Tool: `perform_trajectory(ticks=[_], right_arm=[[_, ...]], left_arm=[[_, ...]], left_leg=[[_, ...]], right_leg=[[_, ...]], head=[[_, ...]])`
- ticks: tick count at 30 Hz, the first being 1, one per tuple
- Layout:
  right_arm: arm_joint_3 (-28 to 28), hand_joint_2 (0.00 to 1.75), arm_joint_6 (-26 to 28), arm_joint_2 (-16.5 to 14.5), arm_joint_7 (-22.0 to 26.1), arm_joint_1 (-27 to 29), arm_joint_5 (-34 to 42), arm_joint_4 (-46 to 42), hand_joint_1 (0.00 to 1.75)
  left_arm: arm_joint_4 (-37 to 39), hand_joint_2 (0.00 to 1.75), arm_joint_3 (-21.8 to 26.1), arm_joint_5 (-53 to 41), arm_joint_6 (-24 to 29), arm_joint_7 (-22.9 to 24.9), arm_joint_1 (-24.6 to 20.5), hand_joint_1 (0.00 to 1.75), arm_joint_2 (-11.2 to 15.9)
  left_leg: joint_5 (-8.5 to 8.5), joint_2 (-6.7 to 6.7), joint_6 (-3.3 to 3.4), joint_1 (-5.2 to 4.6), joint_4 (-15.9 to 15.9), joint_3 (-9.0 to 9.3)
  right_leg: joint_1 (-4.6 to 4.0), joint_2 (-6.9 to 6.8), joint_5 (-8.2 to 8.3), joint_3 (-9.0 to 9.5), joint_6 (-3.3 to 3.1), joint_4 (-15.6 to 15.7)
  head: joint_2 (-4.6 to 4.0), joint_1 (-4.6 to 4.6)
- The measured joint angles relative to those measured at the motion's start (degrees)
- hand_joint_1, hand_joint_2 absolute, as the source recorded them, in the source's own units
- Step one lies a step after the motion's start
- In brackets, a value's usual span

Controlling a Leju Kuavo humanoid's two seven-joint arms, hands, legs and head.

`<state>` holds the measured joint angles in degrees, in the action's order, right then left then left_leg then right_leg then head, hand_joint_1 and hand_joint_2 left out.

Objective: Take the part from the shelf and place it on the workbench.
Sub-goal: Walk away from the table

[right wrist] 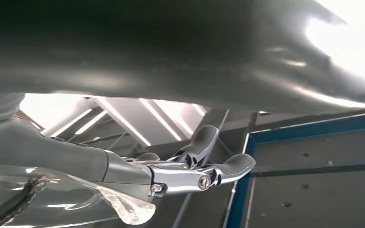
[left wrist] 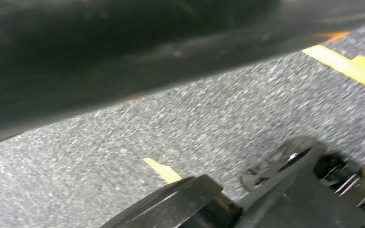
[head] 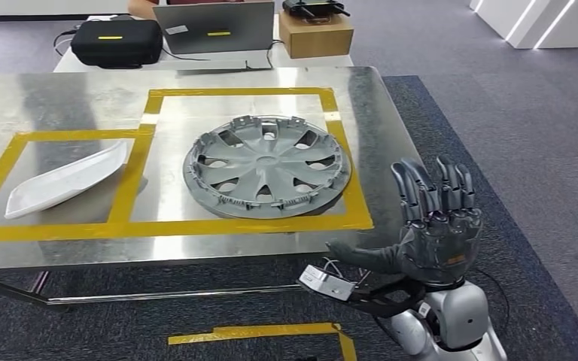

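Observation:
A grey wheel cover [head: 267,167] lies flat on the steel workbench [head: 60,98], inside the larger yellow-taped square. A white curved part [head: 68,180] lies in the smaller taped square to its left. My right hand [head: 429,226] is raised off the bench's near right corner, palm facing away from me, fingers spread and straight, holding nothing. In the right wrist view the fingers [right wrist: 218,168] stretch out below a dark part of my own hand. The left wrist view looks down at grey carpet [left wrist: 195,123] with yellow tape [left wrist: 356,69].
Behind the bench a white table carries a black case [head: 117,41], an open laptop [head: 212,28] and a cardboard box [head: 314,34]. Yellow tape [head: 271,331] marks the carpet in front of the bench. Open carpet lies to the right.

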<state>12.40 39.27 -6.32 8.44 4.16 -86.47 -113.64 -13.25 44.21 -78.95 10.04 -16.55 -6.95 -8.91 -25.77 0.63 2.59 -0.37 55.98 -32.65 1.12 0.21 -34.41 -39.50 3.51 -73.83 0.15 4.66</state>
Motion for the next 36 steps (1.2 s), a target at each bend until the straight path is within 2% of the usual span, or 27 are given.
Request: perform_trajectory(ticks=[1, 3, 4, 5, 6, 8, 9, 10, 12, 13, 14, 15, 16, 17, 19, 20, 21, 23, 24, 26, 28, 29, 30, 31, 33, 35, 36], right_arm=[[-0.1, 0.00, 0.0, 0.0, 0.0, 0.0, -0.1, 0.1, 0.00], [-0.2, 0.00, -0.1, 0.0, -0.1, -0.1, -0.4, 0.2, 0.00], [-0.2, 0.00, -0.1, 0.0, -0.2, -0.2, -0.5, 0.3, 0.00], [-0.2, 0.00, -0.2, -0.1, -0.4, -0.3, -0.7, 0.3, 0.00], [-0.2, 0.00, -0.4, -0.1, -0.6, -0.3, -1.0, 0.3, 0.00], [-0.4, 0.00, -0.6, -0.2, -1.4, -0.2, -1.7, 0.4, 0.00], [-0.6, 0.00, -0.6, -0.3, -1.8, -0.2, -2.0, 0.5, 0.00], [-0.9, 0.00, -0.6, -0.3, -2.2, -0.1, -2.2, 0.6, 0.00], [-1.5, 0.00, -0.5, -0.5, -3.0, 0.0, -2.6, 0.8, 0.00], [-2.0, 0.00, -0.3, -0.5, -3.5, 0.2, -2.7, 1.0, 0.00], [-2.7, 0.00, -0.2, -0.5, -4.1, 0.6, -2.9, 1.1, 0.00], [-3.6, 0.00, 0.0, -0.5, -4.8, 1.0, -2.8, 1.3, 0.00], [-4.7, 0.00, 0.1, -0.6, -5.5, 1.6, -2.6, 1.5, 0.00], [-6.1, 0.00, 0.2, -0.8, -6.0, 2.3, -2.3, 1.7, 0.00], [-9.9, 0.00, 0.3, -1.4, -6.5, 3.7, -1.7, 2.0, 0.00], [-12.0, 0.00, 0.3, -1.7, -6.5, 4.3, -1.4, 2.1, 0.00], [-14.0, 0.00, 0.3, -2.0, -6.4, 4.8, -1.1, 2.2, 0.00], [-17.2, 0.00, 0.4, -2.3, -6.3, 5.6, -0.7, 2.4, 0.00], [-18.4, 0.00, 0.4, -2.3, -6.2, 6.0, -0.6, 2.5, 0.00], [-20.5, 0.00, 0.4, -2.7, -6.2, 6.4, -0.2, 2.9, 0.00], [-23.6, 0.00, 0.4, -3.5, -5.7, 6.5, 2.6, 4.5, 0.00], [-26.0, 0.00, 0.4, -3.9, -4.8, 6.5, 5.2, 6.0, 0.00], [-29.0, 0.00, 0.3, -4.3, -3.4, 6.4, 8.3, 8.2, 0.00], [-32.5, 0.00, 0.0, -4.7, -1.5, 6.0, 11.4, 10.9, 0.00], [-40.9, 0.00, -1.7, -5.0, 2.7, 4.4, 15.7, 18.1, 0.00], [-49.6, 0.00, -3.5, -5.1, 5.7, 2.5, 16.0, 26.4, 0.00], [-53.6, 0.00, -4.1, -5.1, 6.3, 1.5, 14.7, 31.1, 0.00]], left_arm=[[0.0, 0.00, 0.0, 0.0, 0.0, 0.0, 0.0, 0.00, 0.0], [0.0, 0.00, 0.0, -0.1, 0.0, 0.0, 0.0, 0.00, -0.1], [0.0, 0.00, 0.1, -0.1, 0.0, 0.0, 0.0, 0.00, -0.1], [0.0, 0.00, 0.1, -0.1, 0.0, 0.0, -0.1, 0.00, -0.1], [0.0, 0.00, 0.1, -0.1, 0.0, 0.0, -0.1, 0.00, -0.2], [0.0, 0.00, 0.1, -0.1, 0.0, 0.0, 0.0, 0.00, -0.2], [0.0, 0.00, 0.1, -0.1, 0.0, 0.0, 0.0, 0.00, -0.2], [0.0, 0.00, 0.1, -0.1, 0.1, 0.0, 0.0, 0.00, -0.2], [0.0, 0.00, 0.2, -0.1, 0.2, -0.1, 0.0, 0.00, -0.1], [0.0, 0.00, 0.3, -0.1, 0.3, -0.1, 0.0, 0.00, -0.1], [0.0, 0.00, 0.4, 0.0, 0.4, -0.2, 0.0, 0.00, -0.1], [0.0, 0.00, 0.5, 0.1, 0.5, -0.3, 0.0, 0.00, 0.0], [0.0, 0.00, 0.5, 0.3, 0.6, -0.3, 0.0, 0.00, 0.0], [0.0, 0.00, 0.7, 0.4, 0.7, -0.4, 0.0, 0.00, 0.0], [0.0, 0.00, 1.1, 0.6, 0.8, -0.7, 0.1, 0.00, 0.0], [0.0, 0.00, 1.3, 0.6, 0.9, -0.8, 0.2, 0.00, 0.0], [0.0, 0.00, 1.4, 0.7, 1.0, -0.9, 0.3, 0.00, 0.0], [0.0, 0.00, 1.6, 0.7, 1.1, -0.9, 0.6, 0.00, 0.0], [0.0, 0.00, 1.6, 0.7, 1.2, -0.9, 0.6, 0.00, 0.0], [0.0, 0.00, 1.8, 0.9, 1.3, -0.9, 0.6, 0.00, 0.1], [0.0, 0.00, 2.1, 1.1, 1.6, -0.9, 0.7, 0.00, 0.0], [0.0, 0.00, 2.4, 1.2, 1.7, -1.0, 0.8, 0.00, 0.0], [0.0, 0.00, 2.7, 1.3, 1.9, -1.1, 0.9, 0.00, 0.0], [0.0, 0.00, 3.0, 1.4, 2.1, -1.2, 1.1, 0.00, 0.0], [0.0, 0.00, 3.6, 1.6, 2.5, -1.6, 1.5, 0.00, 0.0], [0.0, 0.00, 4.4, 1.8, 2.8, -2.0, 1.8, 0.00, -0.2], [0.0, 0.00, 4.7, 1.8, 2.8, -2.2, 1.9, 0.00, -0.3]], left_leg=[[0.49, 0.07, 0.00, -0.18, 0.1, -0.72], [1.33, 0.10, -0.15, -0.52, 0.5, -1.89], [1.74, 0.12, -0.32, -0.64, 0.6, -2.31], [2.21, 0.16, -0.54, -0.68, 0.7, -2.64], [2.71, 0.20, -0.82, -0.67, 0.8, -2.89], [3.27, 0.17, -1.46, -0.50, 0.7, -3.21], [2.35, 0.04, -1.84, -0.44, 1.3, -3.51], [0.41, -0.11, -2.23, -0.34, 2.9, -4.06], [-5.41, -0.30, -2.96, 0.07, 9.5, -5.88], [-7.58, -0.31, -3.25, 0.30, 13.4, -6.69], [-8.51, -0.32, -3.50, 0.52, 16.2, -6.97], [-8.09, -0.32, -3.71, 0.73, 17.2, -6.40], [-6.74, -0.32, -3.92, 0.96, 16.0, -4.84], [-5.15, -0.34, -4.11, 1.20, 12.9, -2.34], [-4.13, -0.74, -4.24, 1.32, 5.0, 2.91], [-4.34, -0.97, -4.05, 1.24, 2.4, 4.35], [-4.73, -1.17, -3.71, 1.04, 1.2, 4.81], [-4.19, -1.07, -2.58, 0.90, 0.9, 4.22], [-3.72, -0.92, -1.93, 0.88, 0.8, 3.84], [-2.61, -0.60, -0.74, 0.85, 0.6, 2.76], [-1.47, -0.48, -0.18, 0.51, 0.6, 1.26], [-0.88, -0.46, -0.03, 0.30, 0.7, 0.47], [-0.30, -0.45, 0.08, 0.05, 0.7, -0.30], [0.24, -0.46, 0.15, -0.21, 0.7, -0.99], [1.21, -0.50, 0.20, -0.67, 0.7, -2.03], [2.12, -0.56, -0.03, -0.89, 0.8, -2.61], [2.60, -0.54, -0.26, -0.79, 0.7, -2.77]], right_leg=[[-0.12, -0.03, 1.57, 2.04, -0.28, 1.8], [-0.56, -0.21, 3.72, 8.50, -1.17, 10.2], [-0.77, -0.34, 3.69, 11.49, -1.52, 14.5], [-0.97, -0.41, 3.29, 13.41, -1.77, 17.5], [-1.13, -0.45, 2.95, 14.23, -1.91, 19.1], [-1.08, -0.45, 3.67, 13.52, -2.42, 19.7], [-0.96, -0.54, 4.24, 13.03, -2.85, 19.9], [-0.80, -0.64, 4.86, 12.56, -3.27, 20.0], [-0.67, -0.74, 6.05, 11.42, -3.71, 19.9], [-0.65, -0.74, 6.62, 10.65, -3.70, 19.7], [-0.61, -0.74, 7.16, 9.70, -3.62, 19.4], [-0.55, -0.74, 7.61, 8.75, -3.48, 19.1], [-0.44, -0.73, 7.99, 7.81, -3.27, 18.7], [-0.31, -0.72, 8.31, 6.94, -3.01, 18.2], [-0.20, -0.69, 8.83, 5.47, -2.33, 17.2], [-0.19, -0.68, 9.16, 5.01, -1.94, 16.9], [-0.18, -0.66, 9.57, 4.68, -1.51, 16.8], [-0.01, -0.56, 10.22, 4.31, -0.63, 16.8], [0.08, -0.51, 9.62, 3.88, -0.28, 16.5], [0.15, -0.39, 5.56, 2.25, 0.05, 12.6], [0.06, -0.33, 0.36, 0.21, 0.11, 4.9], [0.01, -0.33, -0.85, -0.23, 0.05, 1.7], [-0.06, -0.33, -0.73, 0.14, -0.10, 0.2], [-0.17, -0.33, 0.51, 1.54, -0.41, 0.8], [-0.70, -0.39, 3.39, 7.17, -1.64, 8.0], [-1.28, -0.68, 3.52, 13.10, -2.68, 16.7], [-1.53, -0.81, 3.04, 14.60, -2.89, 19.3]], head=[[0.00, -0.01], [0.00, -0.02], [0.00, -0.07], [0.00, -0.07], [0.00, -0.08], [0.00, -0.08], [0.00, -0.12], [0.00, -0.21], [0.00, -0.39], [0.00, -0.46], [0.00, -0.46], [0.00, -0.46], [0.00, -0.45], [0.00, -0.45], [0.00, -0.46], [0.00, -0.46], [0.00, -0.45], [0.00, -0.45], [0.00, -0.40], [0.00, -0.17], [0.00, 0.01], [0.00, 0.01], [0.00, 0.01], [0.00, 0.01], [0.00, -0.03], [0.00, -0.05], [0.00, -0.07]])
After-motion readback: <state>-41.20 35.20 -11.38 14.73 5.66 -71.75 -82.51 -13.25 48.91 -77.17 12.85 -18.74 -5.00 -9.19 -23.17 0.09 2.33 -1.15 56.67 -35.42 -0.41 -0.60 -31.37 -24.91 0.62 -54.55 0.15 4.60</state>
